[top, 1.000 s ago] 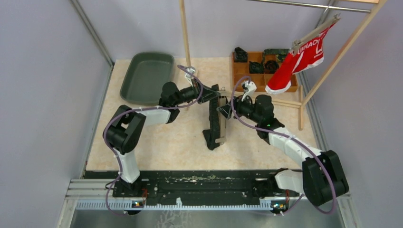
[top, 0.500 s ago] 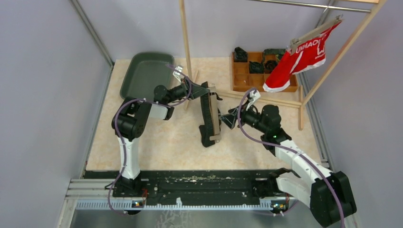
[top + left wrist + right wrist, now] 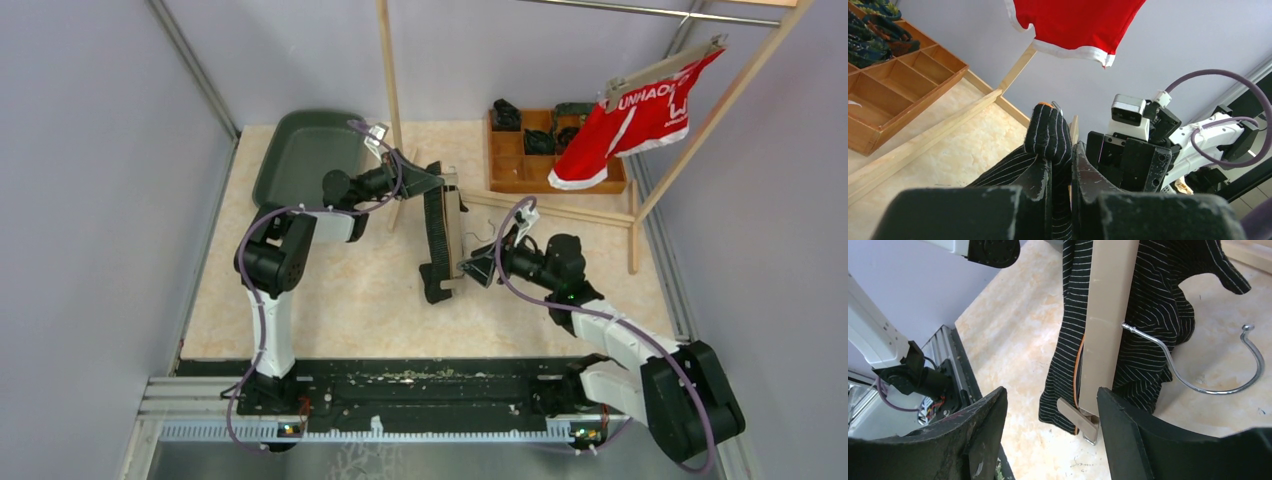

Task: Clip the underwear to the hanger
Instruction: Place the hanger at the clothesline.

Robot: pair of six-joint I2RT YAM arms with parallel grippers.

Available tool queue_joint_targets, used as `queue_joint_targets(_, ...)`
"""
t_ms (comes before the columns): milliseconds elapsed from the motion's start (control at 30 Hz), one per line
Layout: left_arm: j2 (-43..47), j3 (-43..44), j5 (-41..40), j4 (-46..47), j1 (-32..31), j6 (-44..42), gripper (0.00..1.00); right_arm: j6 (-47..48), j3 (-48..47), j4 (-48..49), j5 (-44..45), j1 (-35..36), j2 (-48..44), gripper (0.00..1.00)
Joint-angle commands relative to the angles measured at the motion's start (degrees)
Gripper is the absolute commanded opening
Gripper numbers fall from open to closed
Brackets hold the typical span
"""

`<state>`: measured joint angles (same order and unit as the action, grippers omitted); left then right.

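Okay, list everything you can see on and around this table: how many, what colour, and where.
striped underwear: one, black with white stripes, mid-table
clip hanger: one, beige with a metal hook, against the striped underwear
red garment: one, red with white trim, hanging far right
tray: one, dark green, far left
wooden box: one, brown, far right
folded garments: several, dark, in the box's far compartments
wooden rack: one, light wood, far side
left gripper: black, shut on the underwear's far end
right gripper: black, open, by the hanger's near end

We count 1 striped underwear (image 3: 432, 240), 1 red underwear (image 3: 640, 115), 2 hangers (image 3: 452, 230), 1 green tray (image 3: 290, 160), 1 wooden box (image 3: 510, 172), 2 arms (image 3: 268, 262).
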<state>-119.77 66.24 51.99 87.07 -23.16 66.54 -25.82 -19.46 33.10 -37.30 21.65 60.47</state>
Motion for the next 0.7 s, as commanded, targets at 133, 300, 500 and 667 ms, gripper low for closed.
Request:
queue_joint_targets(133,2.8,3.9,-3.9,15.6,0.3,4.5,0.00,-5.1,2.8,12.7,-0.3,0.3,0.6,0.65)
queue_joint_targets(300,3.3,6.1,-5.9,15.6,1.0,6.3,0.00,-6.1,3.9,13.6,3.3,-0.3,-0.9,0.65)
queue_joint_targets(500,3.3,9.2,-7.4,15.6,1.8,9.5,0.00,-11.4,6.1,21.4,2.1,-5.7,-0.4,0.65)
queue_joint_targets(667,4.0,10.4,-8.1,15.6,2.0,11.3,0.00,-15.2,6.2,30.5,-1.6,-9.2,4.0,0.65)
